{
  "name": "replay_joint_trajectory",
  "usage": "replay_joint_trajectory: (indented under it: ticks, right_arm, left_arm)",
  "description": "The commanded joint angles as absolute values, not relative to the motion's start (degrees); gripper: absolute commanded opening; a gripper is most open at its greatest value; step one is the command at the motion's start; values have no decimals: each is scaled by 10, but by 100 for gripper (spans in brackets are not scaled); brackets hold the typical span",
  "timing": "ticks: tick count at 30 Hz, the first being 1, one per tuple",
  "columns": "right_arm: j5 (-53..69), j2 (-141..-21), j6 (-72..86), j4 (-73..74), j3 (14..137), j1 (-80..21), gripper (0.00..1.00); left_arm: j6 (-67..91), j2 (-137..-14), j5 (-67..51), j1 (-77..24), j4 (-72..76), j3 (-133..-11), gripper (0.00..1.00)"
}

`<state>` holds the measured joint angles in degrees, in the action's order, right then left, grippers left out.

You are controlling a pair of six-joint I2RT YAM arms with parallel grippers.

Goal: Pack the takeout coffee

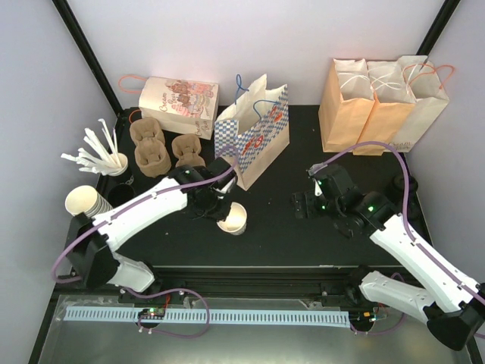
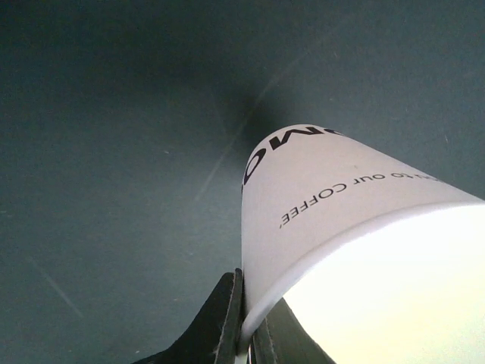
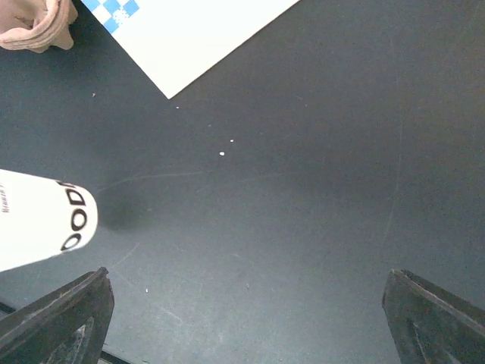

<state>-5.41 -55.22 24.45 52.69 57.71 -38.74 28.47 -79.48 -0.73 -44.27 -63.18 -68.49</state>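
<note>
A small white paper cup with black printing [image 1: 234, 219] is seen near the middle of the overhead view, held roughly upright with the open mouth toward the camera and no lid on it. It's pinched at the rim by the left gripper [image 1: 214, 210], one finger inside and one outside, which is clearest in the left wrist view, where the rim disappears between the two dark fingertips [image 2: 227, 318] at the bottom centre and "our COFFEE" can be read on the cup wall [image 2: 333, 205].

The right gripper [image 1: 307, 199] is parked right of centre over the dark tabletop [image 1: 288, 235], spread wide with nothing between its fingers. In its wrist view the two fingers sit at the bottom corners and the cup's base pokes in from the left edge [image 3: 45, 220].

A blue-and-white checkered paper gift bag [image 1: 254, 133] is stood just above the cup. Brown pulp cup carriers [image 1: 163, 148] are bunched at upper left, next to a printed kraft bag [image 1: 178, 97]. A stack of plain white cups [image 1: 82, 201] is at the left edge, and three tan paper bags [image 1: 379, 95] are lined up at upper right.
</note>
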Motion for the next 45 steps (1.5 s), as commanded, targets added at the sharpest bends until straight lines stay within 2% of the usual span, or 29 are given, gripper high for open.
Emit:
replay_joint_trajectory:
  ticks: [1, 4, 8, 9, 11, 17, 21, 29, 40, 45]
  right_arm:
    - [-53, -549, 269, 518, 565, -385, 100]
    - [-60, -550, 278, 524, 556, -385, 100]
    - [-69, -544, 288, 530, 545, -385, 100]
    - [-71, -542, 291, 530, 543, -385, 100]
    - [-76, -537, 297, 529, 541, -384, 100]
    - [-152, -544, 328, 546, 548, -384, 100]
    - [-218, -579, 354, 578, 566, -336, 100]
    - [-300, -647, 456, 669, 634, -86, 100]
    - [-189, -596, 466, 622, 557, 242, 99]
    - [-164, -607, 448, 596, 527, 321, 99]
  left_arm:
    - [270, -829, -79, -445, -605, -708, 8]
    - [264, -834, -92, -445, -588, -710, 18]
    - [261, -820, -98, -445, -559, -700, 49]
    - [262, -816, -97, -445, -555, -697, 62]
    - [263, -804, -87, -445, -558, -698, 75]
    - [269, -699, -51, -445, -534, -694, 93]
    - [271, -638, -38, -444, -510, -659, 99]
    - [268, -560, -51, -432, -488, -583, 99]
    - [234, -519, -101, -429, -509, -581, 99]
    - [232, -500, -134, -429, -479, -555, 99]
